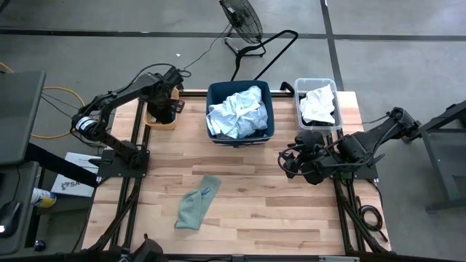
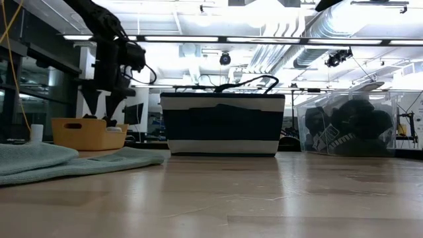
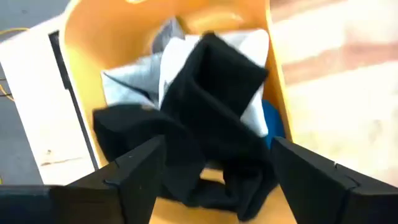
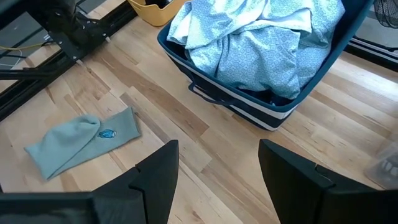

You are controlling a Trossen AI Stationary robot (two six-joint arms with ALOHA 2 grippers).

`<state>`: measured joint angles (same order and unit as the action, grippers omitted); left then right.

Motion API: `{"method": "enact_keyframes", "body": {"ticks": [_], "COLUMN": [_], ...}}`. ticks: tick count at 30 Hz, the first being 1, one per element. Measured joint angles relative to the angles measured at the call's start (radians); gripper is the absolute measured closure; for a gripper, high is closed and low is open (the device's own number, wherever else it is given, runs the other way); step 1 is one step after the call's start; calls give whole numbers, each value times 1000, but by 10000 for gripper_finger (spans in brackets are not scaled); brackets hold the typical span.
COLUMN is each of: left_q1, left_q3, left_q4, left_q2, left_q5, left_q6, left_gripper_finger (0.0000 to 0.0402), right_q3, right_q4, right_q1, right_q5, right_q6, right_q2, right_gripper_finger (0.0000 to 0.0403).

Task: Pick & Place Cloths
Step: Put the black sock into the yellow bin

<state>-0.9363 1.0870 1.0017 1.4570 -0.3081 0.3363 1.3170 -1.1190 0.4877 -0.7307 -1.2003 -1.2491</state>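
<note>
Left gripper (image 3: 211, 171) poised over orange bin (image 1: 160, 116), fingers spread around black sock (image 3: 211, 112) — best gripped firmly before lifting. Right gripper (image 4: 217, 171) open, empty, idle; grey-green cloth (image 1: 196, 205) awaiting on table.

left hand (image 3: 211, 177): open | over black cloth (image 3: 211, 118) | in orange bin (image 3: 112, 37)

Orange bin (image 1: 162, 118) holds black cloth (image 3: 211, 124) over white-grey; navy bin (image 1: 240, 133) with white stripe, pale blue garment (image 1: 237, 113); grey-green cloth (image 1: 196, 204) on light wood table (image 1: 277, 211).
</note>
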Motion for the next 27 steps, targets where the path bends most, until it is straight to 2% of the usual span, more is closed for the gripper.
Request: {"method": "enact_keyframes", "body": {"ticks": [10, 20, 23, 27], "left_q1": [0, 0, 0, 1], "left_q3": [-1, -1, -1, -1], "left_q4": [-41, -31, -27, -18], "left_q2": [1, -13, -36, -86], "left_q5": [-75, -70, -31, 72], "left_q6": [20, 8, -22, -87], "left_gripper_finger": [190, 258, 283, 310], "right_q3": [0, 0, 0, 0], "right_q4": [-1, -1, -2, -4], "right_q1": [0, 0, 0, 0], "right_q5": [0, 0, 0, 0], "right_q6": [0, 0, 0, 0], "right_q2": [0, 0, 0, 0], "right_gripper_finger": [190, 190, 190, 190]}}
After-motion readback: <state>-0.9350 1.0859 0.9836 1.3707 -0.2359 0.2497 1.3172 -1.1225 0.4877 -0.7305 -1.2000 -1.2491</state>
